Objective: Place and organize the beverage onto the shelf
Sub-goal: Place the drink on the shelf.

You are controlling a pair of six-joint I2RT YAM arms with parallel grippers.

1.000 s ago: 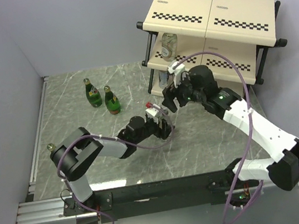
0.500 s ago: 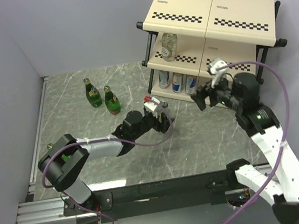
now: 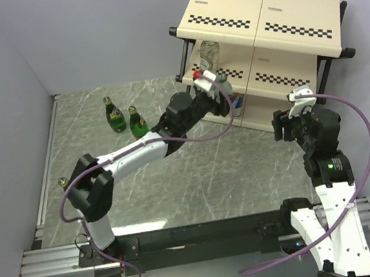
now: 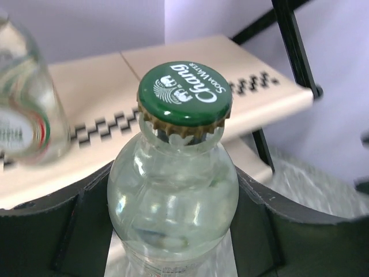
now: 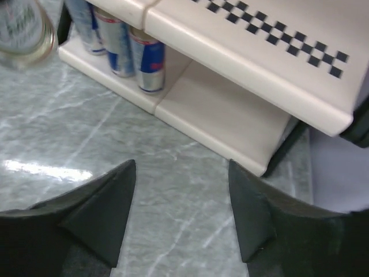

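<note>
The left hand (image 3: 215,98) clamps a green-capped clear bottle (image 4: 173,196) upright before the middle board of the shelf (image 3: 261,19) — at the far right corner of the counter (image 3: 199,185). The right hand (image 5: 181,196) hangs spread and empty near the counter's right edge.

The left arm (image 3: 131,153) stretches far forward, its left gripper (image 3: 215,96) clamped on a clear bottle (image 4: 173,190). The right arm (image 3: 332,165) stands folded upright, the right gripper (image 5: 181,173) with jaws apart.
</note>
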